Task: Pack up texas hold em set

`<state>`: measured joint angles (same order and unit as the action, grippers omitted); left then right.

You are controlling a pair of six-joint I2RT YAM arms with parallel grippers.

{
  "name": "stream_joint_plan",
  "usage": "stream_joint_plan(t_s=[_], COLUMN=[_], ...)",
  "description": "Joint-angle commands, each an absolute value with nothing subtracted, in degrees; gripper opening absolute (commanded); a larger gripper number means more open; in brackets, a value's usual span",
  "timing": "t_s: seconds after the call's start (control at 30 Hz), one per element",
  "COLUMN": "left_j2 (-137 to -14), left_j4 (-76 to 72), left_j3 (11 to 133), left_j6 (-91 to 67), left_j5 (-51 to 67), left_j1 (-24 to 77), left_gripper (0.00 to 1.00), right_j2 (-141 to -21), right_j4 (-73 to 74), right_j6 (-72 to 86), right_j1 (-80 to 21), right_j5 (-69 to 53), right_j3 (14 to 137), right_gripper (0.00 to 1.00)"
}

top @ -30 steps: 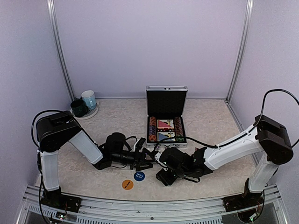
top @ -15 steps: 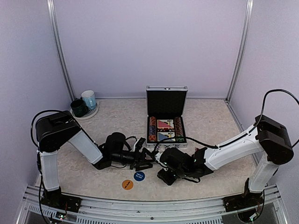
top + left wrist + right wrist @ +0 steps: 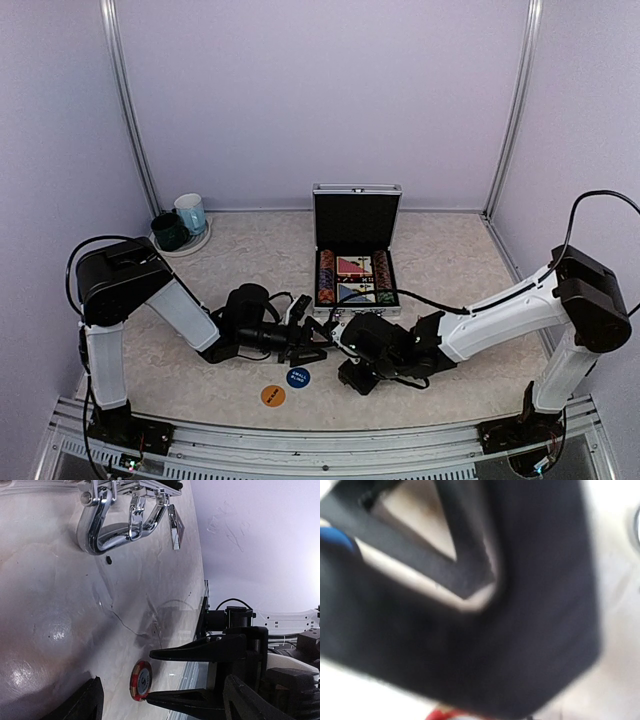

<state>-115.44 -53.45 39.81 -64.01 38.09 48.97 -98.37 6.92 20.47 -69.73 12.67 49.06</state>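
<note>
Right gripper (image 3: 349, 373) is inching in toward the red-and-white poker chip (image 3: 141, 680) lying flat on the tabletop (image 3: 450, 260), fingers parted. The left gripper (image 3: 312, 345) is holding open beside the silver aluminium case (image 3: 356, 255). Pickup looks imminent.

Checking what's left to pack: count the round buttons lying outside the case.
2. The blue button lies before the case; the orange button lies just left of it, nearer the table edge. The arms may hide others.

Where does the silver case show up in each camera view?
Top external: silver case open, centre of the picture.
Left wrist: only its chrome handle, top left.
Right wrist: not in it; a blurred dark shape fills it.
Shared landmark: marbled tabletop, clear in top and left wrist views.
</note>
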Motion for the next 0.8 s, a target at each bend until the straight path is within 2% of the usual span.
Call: stream_joint_plan(t_s=[0.0, 0.2, 0.27, 0.4, 0.47, 0.63, 0.77], left_j2=[-114.8, -115.5, -115.4, -114.9, -114.8, -114.8, -114.3], left_j4=[-54.1, -55.1, -55.1, -55.0, -55.0, -55.0, -54.8], left_j3=[40.4, 40.6, 40.5, 40.3, 40.2, 39.9, 39.6], left_j6=[-63.3, -63.9, -63.8, -63.6, -63.6, -63.6, -63.6], left_j5=[38.5, 39.3, 39.0, 38.7, 38.5, 38.5, 38.1], left_j1=[49.5, 49.6, 49.6, 49.5, 49.4, 49.5, 49.4], left_gripper=[0.82, 0.82, 0.82, 0.82, 0.82, 0.82, 0.81], right_j2=[-96.5, -96.3, -96.9, -96.9, -96.5, -97.3, -99.2], right_j4=[9.2, 10.3, 12.0, 11.5, 10.3, 9.0, 8.5], right_j6=[18.7, 18.3, 18.5, 20.5, 21.4, 22.6, 23.3], right_j1=[-70.3, -70.3, -70.4, -70.3, -70.3, -70.3, -70.3], right_j5=[14.4, 14.2, 13.3, 10.7, 10.7, 10.5, 10.7], right_j3=[51.9, 52.9, 53.4, 51.4, 49.9, 48.5, 48.2], right_gripper=[0.39, 0.4, 0.46, 0.63, 0.67, 0.69, 0.65])
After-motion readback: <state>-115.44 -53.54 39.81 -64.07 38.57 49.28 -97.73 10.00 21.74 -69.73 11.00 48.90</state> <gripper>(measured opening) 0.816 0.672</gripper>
